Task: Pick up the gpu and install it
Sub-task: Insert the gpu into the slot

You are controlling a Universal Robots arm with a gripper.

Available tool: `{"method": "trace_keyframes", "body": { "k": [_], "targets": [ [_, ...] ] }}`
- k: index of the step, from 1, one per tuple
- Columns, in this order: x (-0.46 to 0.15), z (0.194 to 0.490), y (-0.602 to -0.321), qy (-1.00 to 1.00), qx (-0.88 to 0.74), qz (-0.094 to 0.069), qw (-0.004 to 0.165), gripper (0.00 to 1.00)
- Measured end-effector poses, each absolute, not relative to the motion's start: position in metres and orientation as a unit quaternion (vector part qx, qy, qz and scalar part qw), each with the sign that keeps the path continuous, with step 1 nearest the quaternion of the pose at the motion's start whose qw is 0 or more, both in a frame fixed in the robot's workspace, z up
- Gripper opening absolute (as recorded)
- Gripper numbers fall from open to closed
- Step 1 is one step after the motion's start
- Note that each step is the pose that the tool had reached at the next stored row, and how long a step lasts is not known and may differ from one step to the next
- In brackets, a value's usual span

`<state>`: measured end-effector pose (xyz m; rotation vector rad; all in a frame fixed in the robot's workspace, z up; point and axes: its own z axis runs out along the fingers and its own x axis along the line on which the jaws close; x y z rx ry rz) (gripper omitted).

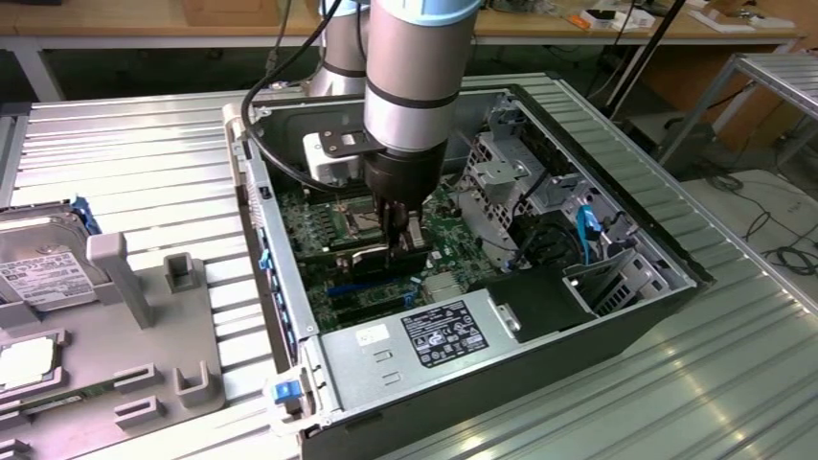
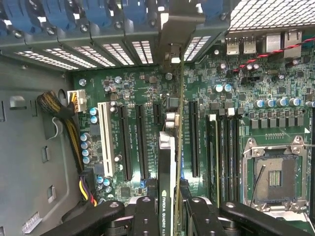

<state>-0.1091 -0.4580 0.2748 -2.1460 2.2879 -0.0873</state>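
Note:
The gpu (image 2: 169, 147) appears edge-on in the wrist view, a thin green board with a black cooler face bearing white lettering. Its silver end bracket (image 2: 173, 34) reaches up to the rear slot openings of the case. My gripper (image 2: 167, 214) is shut on the card's near edge, one black finger (image 2: 145, 216) on each side. The card hangs upright over the motherboard, between the long black expansion slots (image 2: 193, 142); I cannot tell whether it touches a slot. In the exterior view my gripper (image 1: 404, 241) reaches down into the open computer case (image 1: 639, 316) with the gpu (image 1: 374, 253) below it.
A white slot (image 2: 105, 140) and a yellow-black cable bundle (image 2: 69, 128) lie to one side, the CPU socket (image 2: 275, 177) and memory slots (image 2: 226, 147) to the other. The power supply (image 1: 435, 335) fills the case's near end. A hard drive (image 1: 38, 273) and grey fixture (image 1: 141, 335) sit at the exterior view's left.

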Motion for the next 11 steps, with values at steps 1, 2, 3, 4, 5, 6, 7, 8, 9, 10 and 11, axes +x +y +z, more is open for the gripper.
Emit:
{"method": "trace_keyframes", "body": {
  "k": [1,2,3,4,5,6,7,8,9,10,11],
  "targets": [
    [-0.1092,0.2748,-0.4580,0.729,-0.684,-0.028,0.002,0.27],
    [-0.1092,0.2748,-0.4580,0.728,-0.685,-0.028,0.002,0.27],
    [-0.1092,0.2747,-0.4580,0.726,-0.688,-0.028,0.002,0.27],
    [-0.1091,0.2747,-0.4579,0.724,-0.689,-0.028,0.002,0.27],
    [-0.1091,0.2746,-0.4579,0.722,-0.691,-0.028,0.002,0.27],
    [-0.1091,0.2746,-0.4579,0.720,-0.694,-0.028,0.002,0.27],
    [-0.1091,0.2747,-0.4580,0.717,-0.696,-0.028,0.002,0.27],
    [-0.1090,0.2747,-0.4579,0.717,-0.696,-0.028,0.002,0.27],
    [-0.1090,0.2747,-0.4580,0.717,-0.697,-0.027,0.003,0.27],
    [-0.1090,0.2748,-0.4580,0.717,-0.697,-0.027,0.003,0.27],
    [-0.1090,0.2747,-0.4580,0.717,-0.697,-0.026,0.004,0.27]
  ]
}}
